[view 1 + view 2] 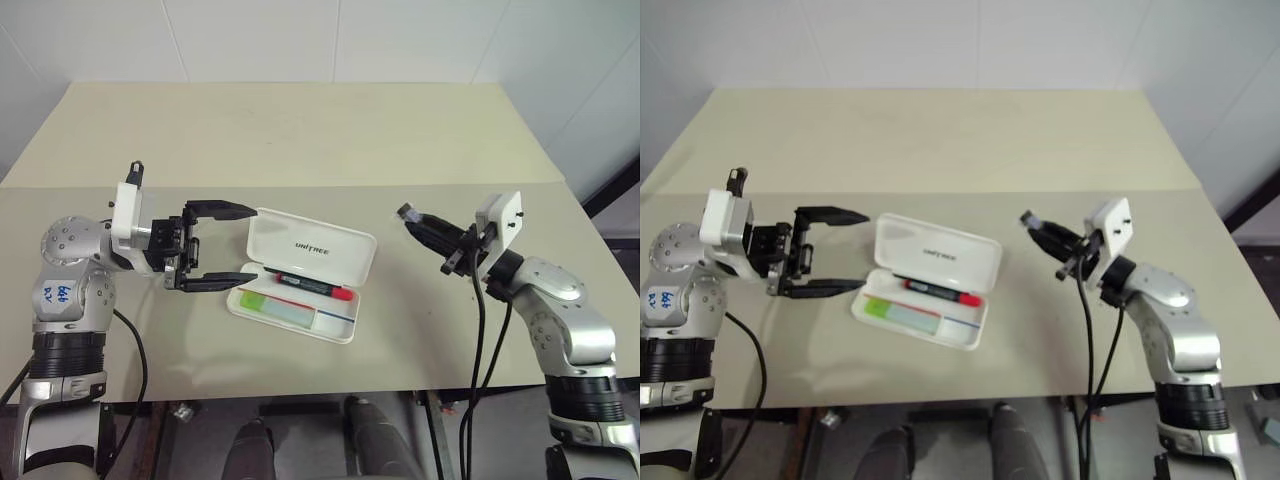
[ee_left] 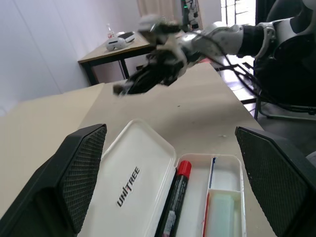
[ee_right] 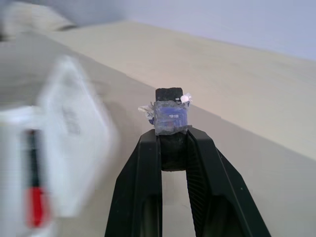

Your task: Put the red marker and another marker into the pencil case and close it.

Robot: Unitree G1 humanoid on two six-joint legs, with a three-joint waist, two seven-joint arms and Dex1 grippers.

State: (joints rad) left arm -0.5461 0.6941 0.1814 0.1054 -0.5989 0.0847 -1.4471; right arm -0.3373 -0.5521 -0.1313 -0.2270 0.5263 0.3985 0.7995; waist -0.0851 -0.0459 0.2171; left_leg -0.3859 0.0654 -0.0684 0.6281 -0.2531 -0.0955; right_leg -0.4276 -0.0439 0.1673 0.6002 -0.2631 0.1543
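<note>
1. The pencil case (image 1: 310, 275) is seen lying open on the bench (image 1: 300, 150), with the red marker (image 1: 312, 286) and green marker (image 1: 272, 305) inside.
2. The left end effector (image 1: 222, 246) is held wide open and empty, just beside the case's end.
3. The right end effector (image 1: 420, 226) is clamped on a small dark object (image 3: 169, 112), well apart from the case.

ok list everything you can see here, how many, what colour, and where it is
table: one, beige, under everything.
pencil case: one, white, open on the table between the two arms, lid tilted up.
red marker: one, black with red ends, lying in the case next to the lid hinge.
green highlighter: one, light green, lying in the case's front compartment.
small dark eraser: one, black with a torn clear-and-blue wrapper, clamped in the right gripper above the table.
left gripper: one, black, open, at the left end of the case.
right gripper: one, black, shut on the small dark eraser, right of the case.
</note>
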